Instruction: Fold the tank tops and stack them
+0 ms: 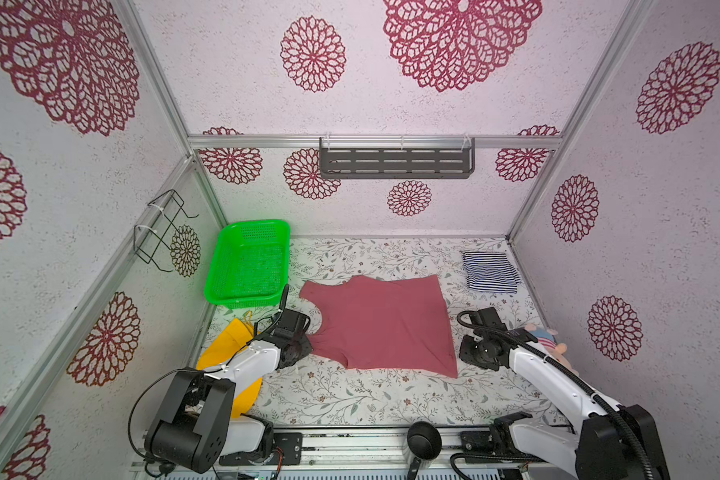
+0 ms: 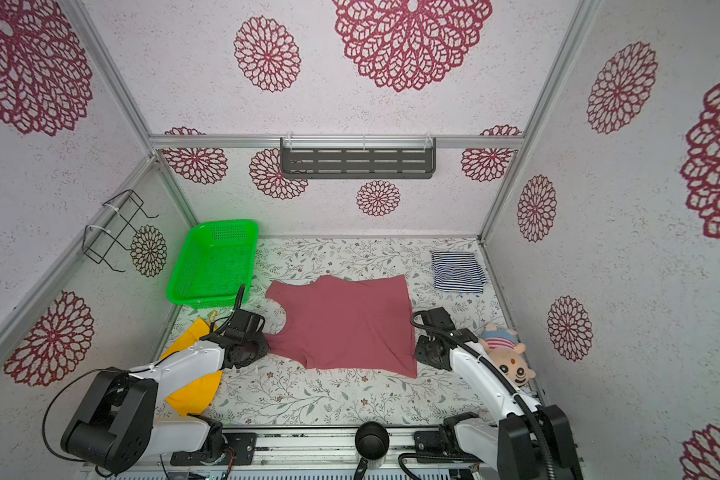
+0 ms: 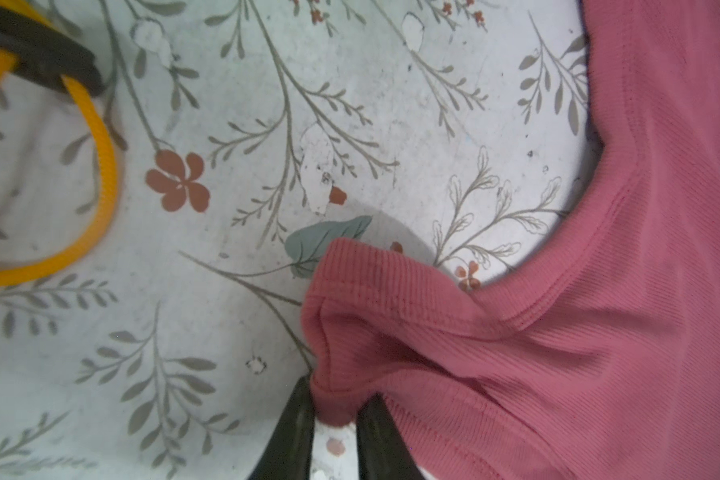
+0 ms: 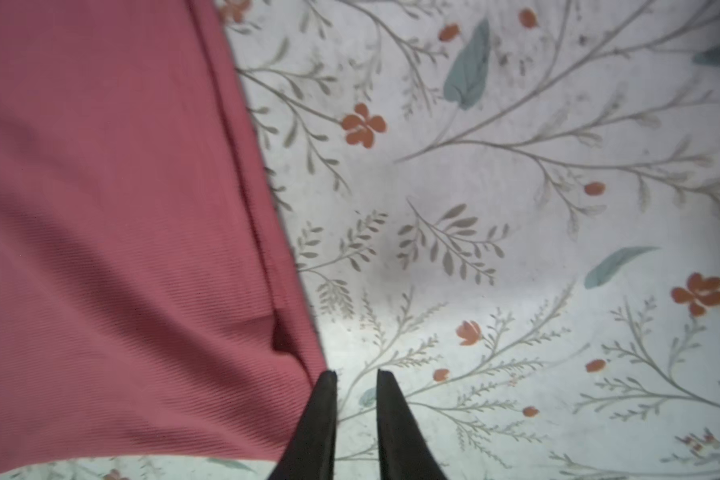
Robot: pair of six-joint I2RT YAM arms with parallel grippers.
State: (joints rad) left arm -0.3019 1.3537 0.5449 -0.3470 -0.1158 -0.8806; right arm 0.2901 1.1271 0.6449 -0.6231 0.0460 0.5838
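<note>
The left hand (image 3: 335, 401) is parted around a strap of the rose-red tank top (image 1: 383, 324), which is lying spread on the surface (image 1: 350, 399). The right hand (image 4: 352, 374) is hovering narrowly parted and empty, perhaps brushing its hem. The striped tank top (image 1: 490, 272) is lying folded at the far right.

left gripper (image 3: 337, 399) cut off; yellow hat (image 1: 225, 349) half hidden
</note>
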